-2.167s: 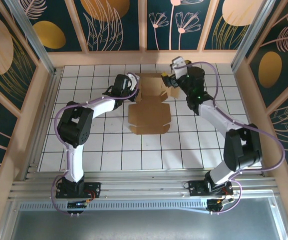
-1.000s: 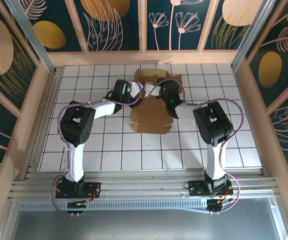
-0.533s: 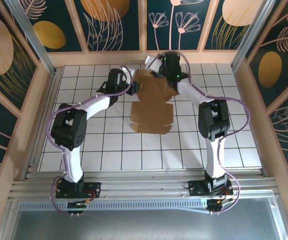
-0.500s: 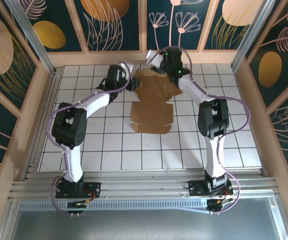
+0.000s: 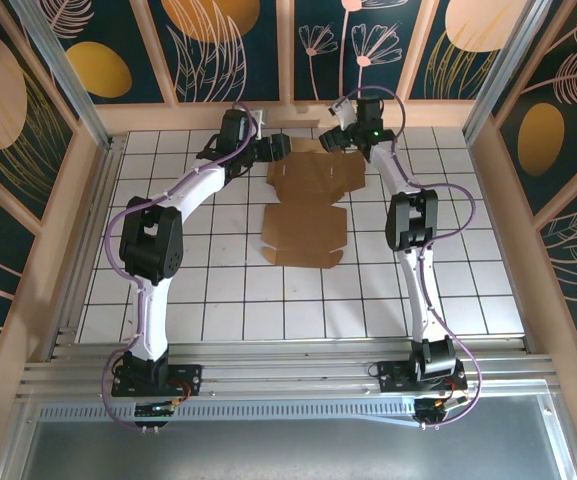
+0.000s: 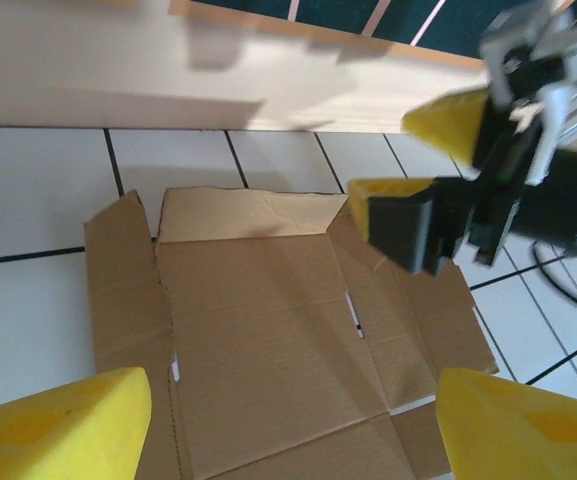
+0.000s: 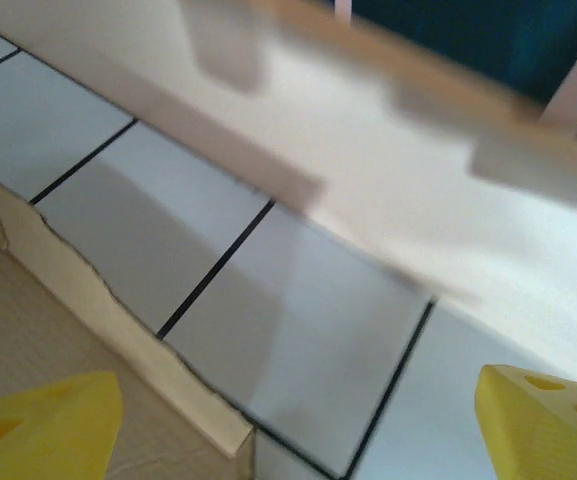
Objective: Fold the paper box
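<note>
**Both end effectors open at the far edge, sheet not held**

The paper box [image 5: 303, 215] is a flat brown die-cut sheet. It lies on the tiled table [image 5: 188, 290], in the middle and toward the far side. The left end effector [image 5: 276, 148] hovers over its far left corner with the fingers wide apart and nothing between them. The right end effector [image 5: 333, 135] is at the far right corner, also wide open and empty. In the left wrist view the two are quite near to each other.

I see three risks. Nothing is pressing on the sheet, so any flap that is lifted may fall back along its crease, and the fold would be lost. In the right wrist view one edge flap stands up only a little. A push from one side may slide the whole sheet over the smooth tiles instead of bending it, because the other side is not held. Both arms are stretched far out, close to the wooden back ledge [image 5: 168, 117] and to each other, so a careless sweep could knock one against the other or against the ledge.

One second ago both end effectors were nearer to the middle of the sheet, and its far part seemed to be raised between them. The right one was then almost closed. Since then both have opened and moved outward to the far edge, and the far part looks lower and flatter. The near part of the sheet seems to have stayed in the same place.
</note>
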Motion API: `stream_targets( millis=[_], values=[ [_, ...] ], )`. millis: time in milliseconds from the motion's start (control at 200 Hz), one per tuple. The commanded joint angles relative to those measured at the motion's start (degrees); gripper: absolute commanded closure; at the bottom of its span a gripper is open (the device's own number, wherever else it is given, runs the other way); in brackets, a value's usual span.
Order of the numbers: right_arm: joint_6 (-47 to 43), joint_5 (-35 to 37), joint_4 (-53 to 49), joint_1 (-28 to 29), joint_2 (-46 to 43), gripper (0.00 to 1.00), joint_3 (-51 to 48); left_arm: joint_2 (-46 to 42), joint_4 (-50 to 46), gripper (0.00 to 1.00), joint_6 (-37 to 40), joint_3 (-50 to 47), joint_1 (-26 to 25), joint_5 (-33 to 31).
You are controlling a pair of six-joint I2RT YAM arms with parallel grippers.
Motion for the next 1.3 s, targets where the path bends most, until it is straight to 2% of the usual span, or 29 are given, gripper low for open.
stream_targets(
  millis=[0,95,395,721,901,966,1036,1121,1176,1221,1296],
  values=[
    [16.52,-6.91,2.45,-2.35,-1.78,0.15,-0.46,1.64,1.47,0.23,-3.65,-1.76,-0.13,2.69],
    [20.59,-12.27,2.85,-3.31,-0.27,0.24,-0.45,2.07,1.91,0.22,-3.62,-2.48,-0.13,2.8],
    [22.56,-16.14,0.37,-3.15,2.02,0.21,-1.79,0.66,1.2,0.2,-1.33,-4.27,-0.13,1.5],
    [19.82,-10.69,-0.62,-1.57,2.63,0.46,-3.5,-1.02,1.81,0.19,-1.13,-6.47,-0.13,1.02],
    [16.51,-5.28,-1.58,-0.09,2.53,0.61,-3.33,-2.3,1.64,0.19,-0.39,-7.66,-0.13,0.51],
    [14.99,-3.17,-1.59,0.6,2.01,0.72,-3.33,-2.95,1.53,0.19,0.24,-8.23,-0.09,-0.11],
    [12.94,2.54,-1.76,1.74,0.5,0.82,-3.33,-3.89,1.13,0.19,0.8,-8.85,0.13,-0.71],
    [10.34,8.63,-0.35,3.07,-2.77,0.86,-4.64,-5.6,1.19,0.18,1.14,-10.33,0.47,-1.07],
    [7.13,13.35,2.55,4.52,-6.47,0.9,-8.35,-7.14,1.53,0.18,1.16,-11.67,0.77,-1.45],
    [4.26,16.95,6.49,5.73,-10.67,1.0,-13.4,-8.69,1.76,0.18,1.23,-13.09,1.07,-1.64],
    [-0.26,24.18,17.09,7.85,-18.7,1.0,-23.56,-11.72,2.45,0.18,1.4,-15.94,1.75,-2.33]
  ],
)
